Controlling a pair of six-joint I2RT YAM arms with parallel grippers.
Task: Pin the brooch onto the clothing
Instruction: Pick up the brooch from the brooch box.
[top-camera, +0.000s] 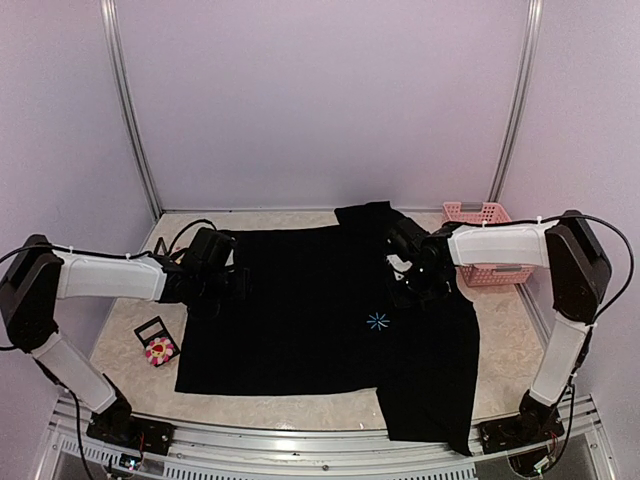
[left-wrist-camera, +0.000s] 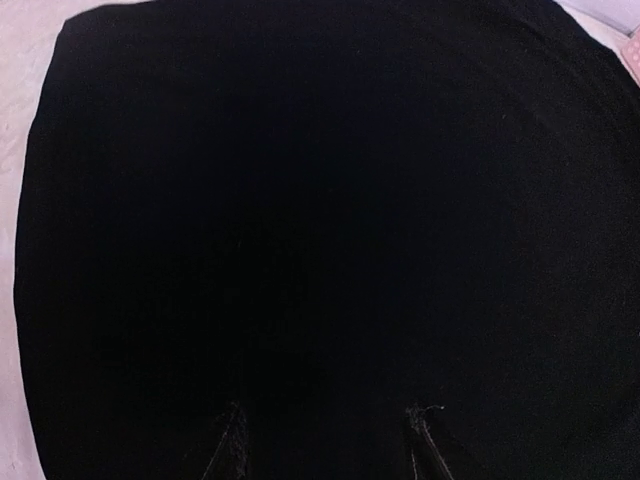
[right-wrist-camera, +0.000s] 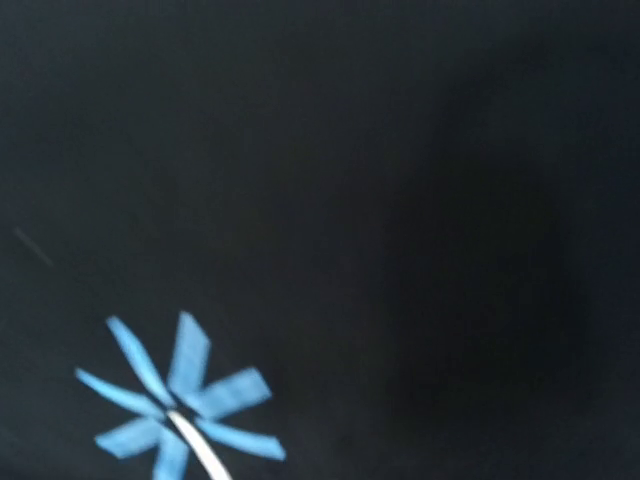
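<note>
The clothing (top-camera: 300, 320) lies spread flat on the surface (top-camera: 500, 350), chest up, with its light-blue starburst mark (top-camera: 378, 320) right of centre. The brooch (top-camera: 158, 350) is well apart from it, face up near the front left corner, resting against a small black card or tray (top-camera: 150, 328); I cannot tell which. A pink basket (top-camera: 480, 215) stands at the far right.

My left arm (top-camera: 110, 277) reaches over the shirt's left edge. The left wrist view shows its fingertips (left-wrist-camera: 232, 440) roughly half apart with only black cloth between them, gripping nothing. My right arm (top-camera: 500, 245) hangs over the chest just beyond the starburst, which fills the lower left of the right wrist view (right-wrist-camera: 180, 400). The right jaws are dark against dark cloth and hard to make out, but they are fully closed, and I see nothing in them.

I judge the brooch light and squashy, so a firm squeeze would crush the petals and a loose one could let it twist. I would take it across the petal rim, leaving the back free, since the pin is hidden underneath. The shirt looks thin and limp; it will likely bunch and slide, so I would pinch up a small fold near the mark to pin through
</note>
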